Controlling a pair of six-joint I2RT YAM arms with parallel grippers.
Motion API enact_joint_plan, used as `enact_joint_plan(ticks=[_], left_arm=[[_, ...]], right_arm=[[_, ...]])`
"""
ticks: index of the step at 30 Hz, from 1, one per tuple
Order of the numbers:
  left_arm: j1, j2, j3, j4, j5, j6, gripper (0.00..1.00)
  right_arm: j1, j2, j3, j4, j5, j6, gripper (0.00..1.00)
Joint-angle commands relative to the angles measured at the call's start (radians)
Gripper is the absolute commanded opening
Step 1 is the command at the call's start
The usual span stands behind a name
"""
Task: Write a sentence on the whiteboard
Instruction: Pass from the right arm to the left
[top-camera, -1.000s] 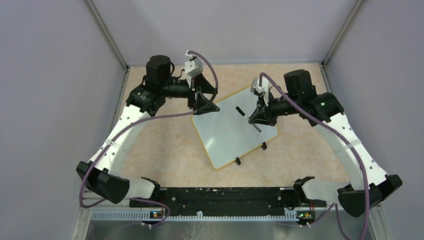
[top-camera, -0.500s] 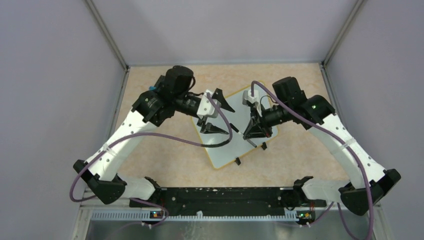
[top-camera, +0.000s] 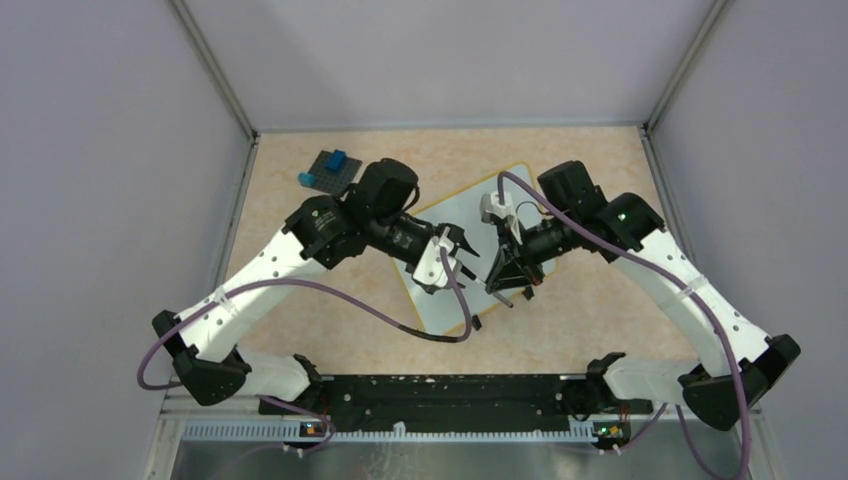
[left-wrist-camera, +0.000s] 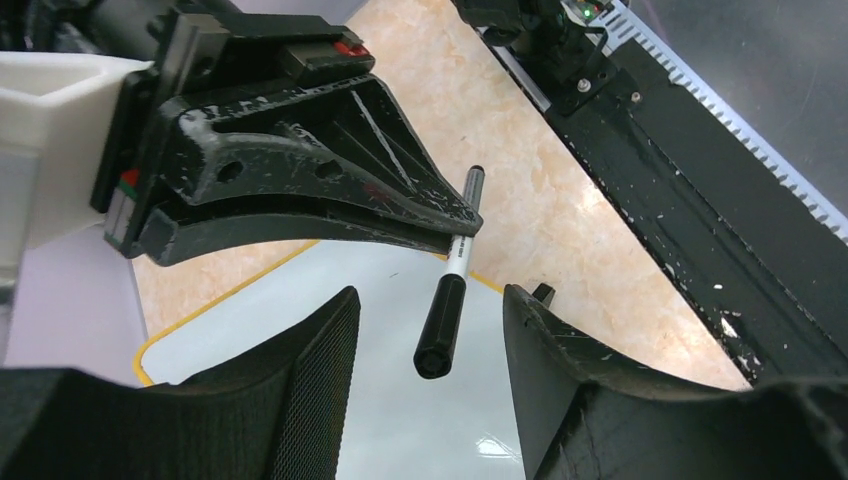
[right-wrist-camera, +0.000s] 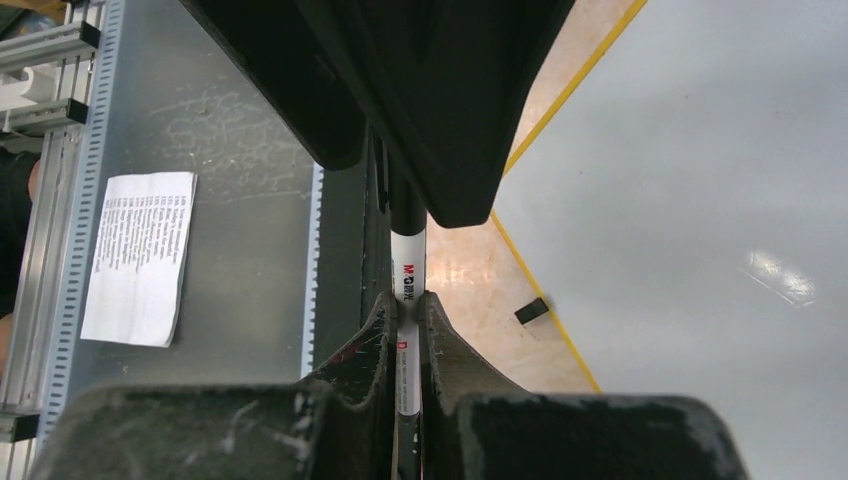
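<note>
- The whiteboard (top-camera: 470, 212) lies tilted in the middle of the top view, under both grippers.
- The right gripper (right-wrist-camera: 405, 310) is clamped on a marker (left-wrist-camera: 455, 290).
- The left gripper (left-wrist-camera: 428, 305) has its jaws apart, one on each side of the marker's black end (not touching it).
- A dark plate (top-camera: 330, 170) with blue blocks sits at the upper left.

Left gripper (top-camera: 457, 258) and right gripper (top-camera: 500, 277) meet nose to nose over the whiteboard (top-camera: 428, 303); I see no passage between them. Marker (left-wrist-camera: 443, 325) pokes between left's spread fingers (left-wrist-camera: 300, 385), slim gap either side. Purple cable (top-camera: 468, 322) loops across board's near corner. Block plate (top-camera: 330, 170) far-left, well apart.
</note>
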Motion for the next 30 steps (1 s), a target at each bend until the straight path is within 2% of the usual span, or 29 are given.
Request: enact_joint_plan(ticks=[1,8,17,21,23,26,29,30], left_arm=[[-0.014,0.006,-0.016,-0.028,-0.043,0.099,0.59],[-0.021,0.008,-0.018,-0.039,-0.054,0.125,0.37],[-0.03,0.008,-0.032,-0.062,-0.062,0.164,0.4],[-0.035,0.013,-0.029,-0.07,-0.068,0.176,0.34],[-0.037,0.014,-0.029,-0.073,-0.071,0.178,0.28],[-0.037,0.01,-0.036,-0.068,-0.075,0.151,0.11],[-0.035,-0.024,-0.081,0.023,-0.108,0.007,0.0],[-0.033,-0.041,-0.104,0.057,-0.119,-0.044,0.0]], right_arm=[[0.022,-0.003,-0.011,-0.004,-0.035,-0.032,0.0],[0.031,0.005,-0.01,-0.008,-0.035,-0.037,0.0],[0.037,0.013,0.002,-0.017,-0.035,-0.044,0.0],[0.037,0.013,0.006,-0.022,-0.037,-0.048,0.0],[0.037,0.014,0.008,-0.023,-0.039,-0.051,0.0],[0.037,0.015,0.009,0.002,-0.034,-0.008,0.02],[0.011,0.022,0.021,0.061,-0.042,0.096,0.46],[-0.017,0.027,0.029,0.082,-0.063,0.132,0.58]])
